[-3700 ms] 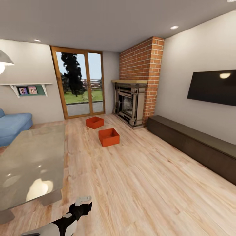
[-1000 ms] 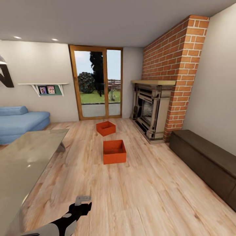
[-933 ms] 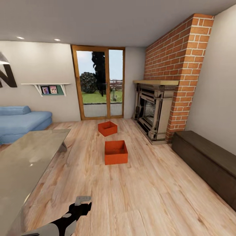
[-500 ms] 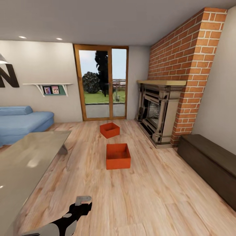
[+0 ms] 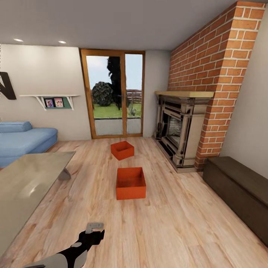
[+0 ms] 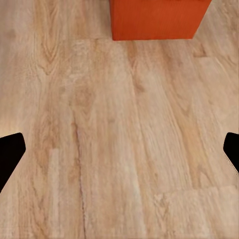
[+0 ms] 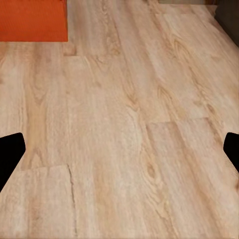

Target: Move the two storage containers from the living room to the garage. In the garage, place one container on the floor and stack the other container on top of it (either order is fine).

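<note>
On the light wood floor point(image 5: 178, 230) of the living room, two orange-red containers are sitting apart from each other. The near container point(image 5: 130, 183) is lying in the open middle of the room. The far container point(image 5: 122, 150) is sitting behind it, near the glass doors point(image 5: 114, 95). A brick fireplace point(image 5: 188, 123) is standing to the right, with a long dark cabinet point(image 5: 238, 190) beside it. A blue sofa point(image 5: 22, 143) and a glass-topped surface point(image 5: 26, 190) are filling the left side. A wall shelf point(image 5: 50, 99) is holding two small pictures; I cannot read any writing on them. Nothing is standing between the robot and the near container.

The left tool point(image 5: 95, 226) is hanging low over the floor, well short of the near container. In the left wrist view its tips point(image 6: 10, 154) are spread wide, with only floor between them, and the container's wall point(image 6: 154, 19) is lying ahead. In the right wrist view the right tool's tips point(image 7: 11, 152) are also spread wide over bare floor, with the container's wall point(image 7: 32, 21) showing ahead, off to one side.
</note>
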You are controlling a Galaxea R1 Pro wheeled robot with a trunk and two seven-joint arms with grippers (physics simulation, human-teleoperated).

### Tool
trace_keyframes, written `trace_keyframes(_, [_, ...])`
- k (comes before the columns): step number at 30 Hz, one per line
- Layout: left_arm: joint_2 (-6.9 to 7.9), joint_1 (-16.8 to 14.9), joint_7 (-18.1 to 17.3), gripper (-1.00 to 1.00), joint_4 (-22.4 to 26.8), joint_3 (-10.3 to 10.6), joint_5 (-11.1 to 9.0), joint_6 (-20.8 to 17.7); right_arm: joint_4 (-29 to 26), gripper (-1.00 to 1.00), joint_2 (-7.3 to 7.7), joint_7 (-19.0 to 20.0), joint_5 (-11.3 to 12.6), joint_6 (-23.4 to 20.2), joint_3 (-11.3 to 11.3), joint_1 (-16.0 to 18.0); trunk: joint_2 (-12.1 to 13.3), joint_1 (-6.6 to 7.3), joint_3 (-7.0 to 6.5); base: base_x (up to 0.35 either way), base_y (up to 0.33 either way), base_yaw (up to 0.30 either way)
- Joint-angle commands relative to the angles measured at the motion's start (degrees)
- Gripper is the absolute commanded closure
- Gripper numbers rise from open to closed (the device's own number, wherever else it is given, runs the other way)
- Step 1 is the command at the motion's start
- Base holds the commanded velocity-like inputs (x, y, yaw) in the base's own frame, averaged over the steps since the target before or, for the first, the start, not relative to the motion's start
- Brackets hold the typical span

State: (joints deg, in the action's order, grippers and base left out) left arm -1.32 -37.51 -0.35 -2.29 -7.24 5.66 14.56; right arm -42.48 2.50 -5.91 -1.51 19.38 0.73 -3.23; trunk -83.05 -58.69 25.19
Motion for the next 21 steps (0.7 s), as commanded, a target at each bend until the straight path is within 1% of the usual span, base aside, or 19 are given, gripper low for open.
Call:
trace_keyframes(1, [0.0, -0.1, 0.0, -1.0, -0.2, -0.5, 0.6, 0.4, -0.1, -1.0, 0.01, -0.2, -0.2, 0.0, 0.0, 0.0, 0.0, -0.04, 0.05, 0.319, -0.17, 0.147])
trace_keyframes(7, [0.0, -0.1, 0.0, -1.0, -0.2, -0.5, 0.6, 0.4, -0.1, -1.0, 0.0, -0.2, -0.2, 0.0, 0.0, 0.0, 0.0, -0.04, 0.05, 0.319, -0.171, 0.251])
trace_keyframes(9, [0.0, -0.1, 0.0, -1.0, -0.2, -0.5, 0.6, 0.4, -0.1, -1.0, 0.02, -0.2, -0.2, 0.0, 0.0, 0.0, 0.0, -0.04, 0.05, 0.318, -0.172, 0.159])
trace_keyframes(21, [0.0, -0.1, 0.0, -1.0, -0.2, -0.5, 0.6, 0.4, -0.1, -1.0, 0.0, -0.2, -0.2, 0.0, 0.0, 0.0, 0.0, -0.04, 0.05, 0.316, -0.176, 0.016])
